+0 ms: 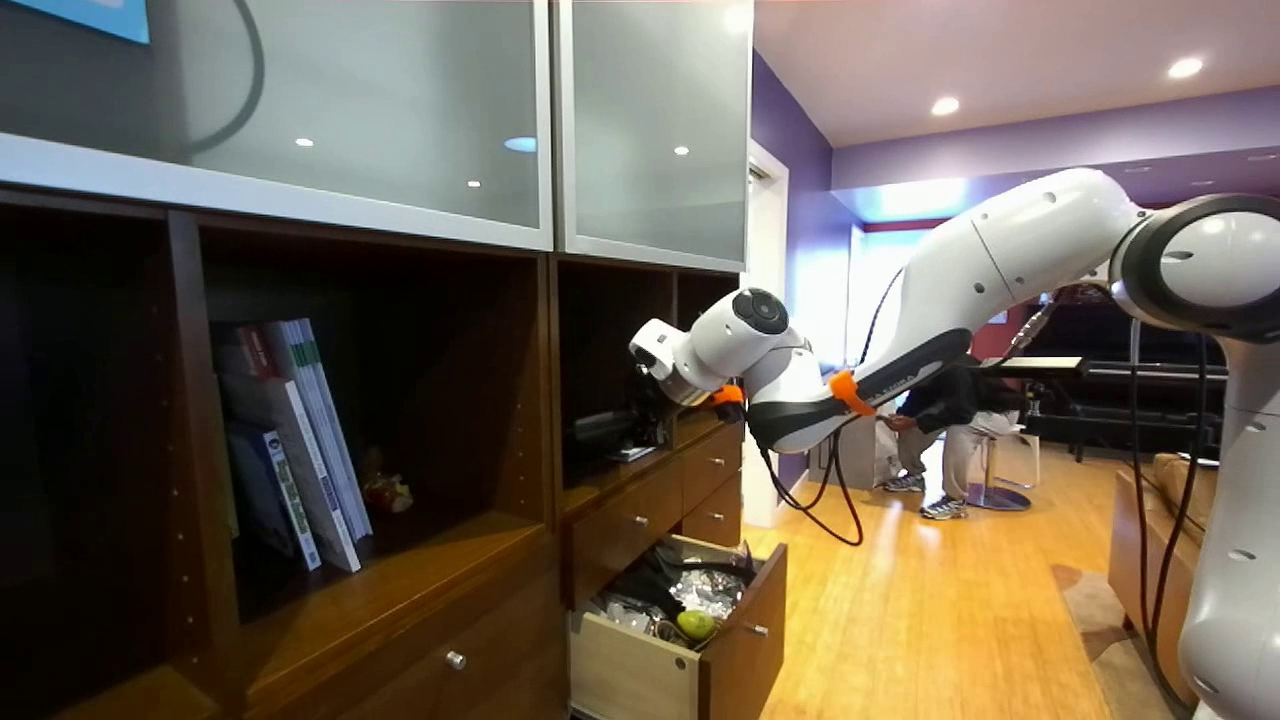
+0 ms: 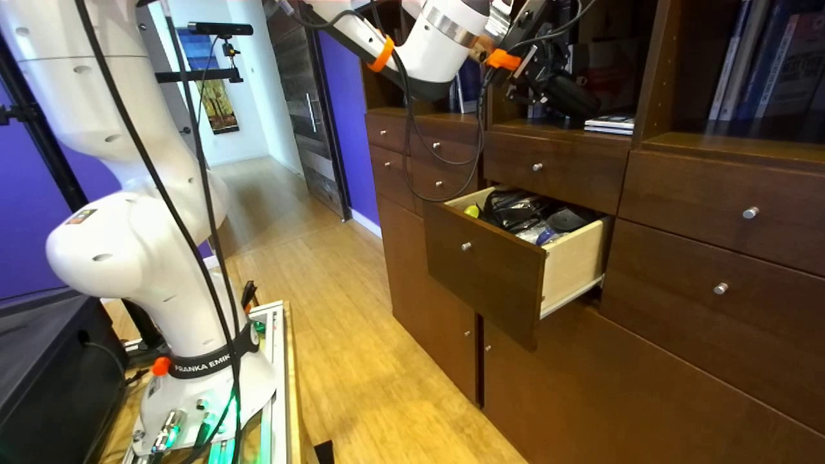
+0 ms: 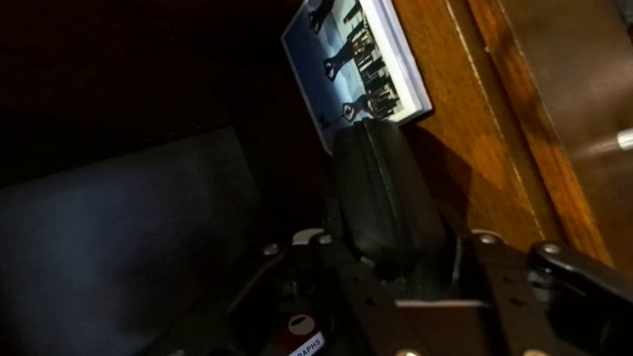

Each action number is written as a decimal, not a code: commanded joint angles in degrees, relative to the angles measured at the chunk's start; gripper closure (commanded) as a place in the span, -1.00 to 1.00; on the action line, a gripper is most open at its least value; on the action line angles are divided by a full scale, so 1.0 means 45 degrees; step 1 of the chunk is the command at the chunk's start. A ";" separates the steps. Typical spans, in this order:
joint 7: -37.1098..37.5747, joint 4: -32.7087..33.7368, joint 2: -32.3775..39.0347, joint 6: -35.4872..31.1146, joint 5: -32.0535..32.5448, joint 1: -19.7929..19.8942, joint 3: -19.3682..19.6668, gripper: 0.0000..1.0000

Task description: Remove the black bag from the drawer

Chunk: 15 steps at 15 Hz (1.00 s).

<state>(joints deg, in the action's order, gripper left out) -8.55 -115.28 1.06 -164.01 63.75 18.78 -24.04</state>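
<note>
Clearly, the tool (image 3: pixel 398 242) was pinching the black bag (image 3: pixel 385 190) — long axis pointing outward, toward the booklets (image 3: pixel 348 59) — above the drawer (image 2: pixel 486 274).

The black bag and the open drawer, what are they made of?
The black bag may be imitation leather or smooth fabric: it has a soft sheen and a long seam, but it's too dark to be sure. The open drawer looks like wood or veneer, with a satiny dark brown front and pale side. Its knob seems metal, being silvery and shiny.
</note>
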 commanded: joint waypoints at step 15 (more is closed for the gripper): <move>-0.5261 -0.0250 0.0595 -0.1496 -0.5604 -0.1604 0.1312 -1.00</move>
<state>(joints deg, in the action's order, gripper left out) -22.99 -115.63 2.71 -169.43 48.52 11.21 -16.68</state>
